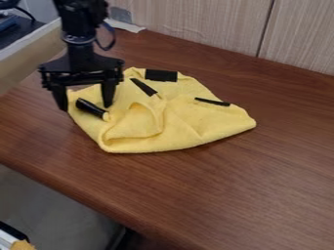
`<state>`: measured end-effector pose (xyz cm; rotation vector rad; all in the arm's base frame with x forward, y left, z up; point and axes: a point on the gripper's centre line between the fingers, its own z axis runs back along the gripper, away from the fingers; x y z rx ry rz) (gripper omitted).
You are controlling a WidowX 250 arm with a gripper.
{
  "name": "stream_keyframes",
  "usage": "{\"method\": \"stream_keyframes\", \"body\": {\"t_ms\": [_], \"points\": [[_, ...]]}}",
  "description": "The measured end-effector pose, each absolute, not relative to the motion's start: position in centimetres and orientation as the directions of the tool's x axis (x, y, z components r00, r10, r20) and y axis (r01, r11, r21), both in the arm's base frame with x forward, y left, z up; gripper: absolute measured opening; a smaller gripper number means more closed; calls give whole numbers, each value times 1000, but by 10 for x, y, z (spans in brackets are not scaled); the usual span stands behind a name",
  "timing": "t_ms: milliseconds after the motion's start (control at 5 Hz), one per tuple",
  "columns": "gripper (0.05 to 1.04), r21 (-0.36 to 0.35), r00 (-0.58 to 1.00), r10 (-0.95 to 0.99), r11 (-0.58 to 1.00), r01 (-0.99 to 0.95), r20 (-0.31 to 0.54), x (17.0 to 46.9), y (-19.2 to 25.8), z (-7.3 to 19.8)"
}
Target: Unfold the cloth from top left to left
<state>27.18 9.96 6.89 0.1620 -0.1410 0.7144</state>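
So, blk strips (161, 75) on cloth (189, 122)

1. The cloth (176, 139) was a soft yellow textile, matt and slightly fuzzy, its surface broken by folds and creases.
2. Black patches (161, 75) on the fabric showed a smooth, flat finish, like tape.
3. The tabletop (215, 195) bore a reddish-brown wood grain, smooth with a low satin sheen.
4. Wall panels (196, 24) behind it carried a pale, streaked wood grain with a matt look.
5. The robot arm (79, 36) and its gripper (85, 107) were dark and mostly matt; whether metal or plastic could not be told.
6. A beige ledge (39, 56) at left appeared smooth and dull.
7. The grey floor (52, 210) looked smooth, its material unclear.
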Motion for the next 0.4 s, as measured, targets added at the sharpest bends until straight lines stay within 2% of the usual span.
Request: {"method": "stream_keyframes", "body": {"t_ms": [200, 400], "points": [[945, 108, 747, 637, 743, -661, 188, 278, 100, 67], [661, 117, 740, 641, 735, -668, 204, 279, 101, 67]]}}
